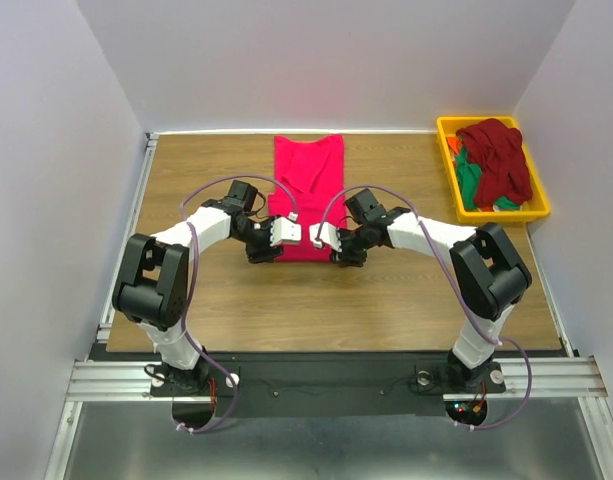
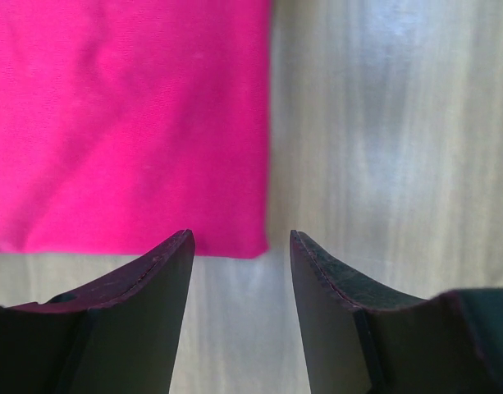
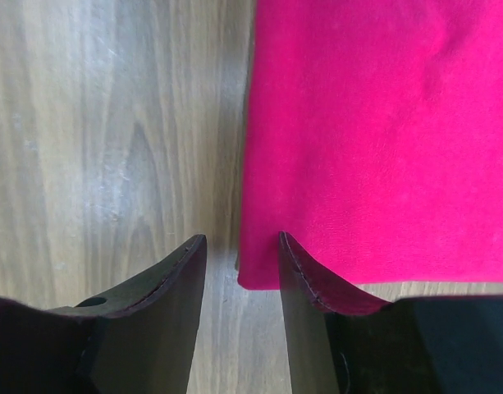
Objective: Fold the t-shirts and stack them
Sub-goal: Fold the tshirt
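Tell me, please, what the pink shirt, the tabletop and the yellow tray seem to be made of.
Pink shirt: soft matte cloth, perhaps cotton; gentle wrinkles, limp flat lie. Tabletop: wood or wood-look laminate; grain streaks, faint sheen. Yellow tray: probably plastic; smooth, uniform colour.

We see a wooden counter (image 1: 386, 290) with a pink shirt (image 1: 308, 175) spread flat on it, and a yellow tray (image 1: 496, 215) well right of the shirt.

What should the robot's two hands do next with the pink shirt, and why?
Probably lower both and pinch the near corners: the left gripper and right gripper are open, each lined up with a near corner of the flat pink shirt, not gripping it.
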`<state>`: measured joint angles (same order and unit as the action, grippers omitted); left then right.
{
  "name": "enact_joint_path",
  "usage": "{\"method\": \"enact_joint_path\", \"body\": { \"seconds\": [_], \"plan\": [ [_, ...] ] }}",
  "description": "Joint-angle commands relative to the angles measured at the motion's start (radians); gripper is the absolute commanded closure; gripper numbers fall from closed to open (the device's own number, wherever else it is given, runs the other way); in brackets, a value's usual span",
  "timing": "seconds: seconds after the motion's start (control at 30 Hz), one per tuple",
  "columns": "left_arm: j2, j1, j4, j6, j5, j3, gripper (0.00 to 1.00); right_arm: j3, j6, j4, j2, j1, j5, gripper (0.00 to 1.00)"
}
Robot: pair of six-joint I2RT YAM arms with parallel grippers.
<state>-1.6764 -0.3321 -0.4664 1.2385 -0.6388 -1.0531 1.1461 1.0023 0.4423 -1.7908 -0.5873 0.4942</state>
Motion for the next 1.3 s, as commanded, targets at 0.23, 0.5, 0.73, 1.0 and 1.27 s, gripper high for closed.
{"method": "enact_joint_path", "body": {
  "seconds": [0.23, 0.5, 0.73, 1.0, 1.27],
  "plan": [
    [-0.062, -0.035, 0.081, 0.002, 0.083, 0.036, 0.44, -0.077, 0.021, -0.174, -0.079, -0.012, -0.107, 0.64],
    [-0.042, -0.024, 0.062, -0.040, 0.084, 0.006, 0.99, -0.098, -0.042, -0.185, -0.022, -0.011, -0.147, 0.99],
    [0.010, 0.028, -0.116, -0.048, -0.007, -0.172, 1.00, 0.022, -0.159, -0.130, 0.080, 0.018, -0.167, 0.99],
    [0.104, 0.028, -0.264, -0.050, -0.030, -0.240, 1.00, 0.093, -0.188, 0.042, 0.195, 0.021, -0.137, 1.00],
    [0.302, -0.025, -0.432, 0.007, -0.030, -0.150, 1.00, 0.072, -0.188, 0.261, 0.364, -0.006, -0.065, 0.99]
  ]
}}
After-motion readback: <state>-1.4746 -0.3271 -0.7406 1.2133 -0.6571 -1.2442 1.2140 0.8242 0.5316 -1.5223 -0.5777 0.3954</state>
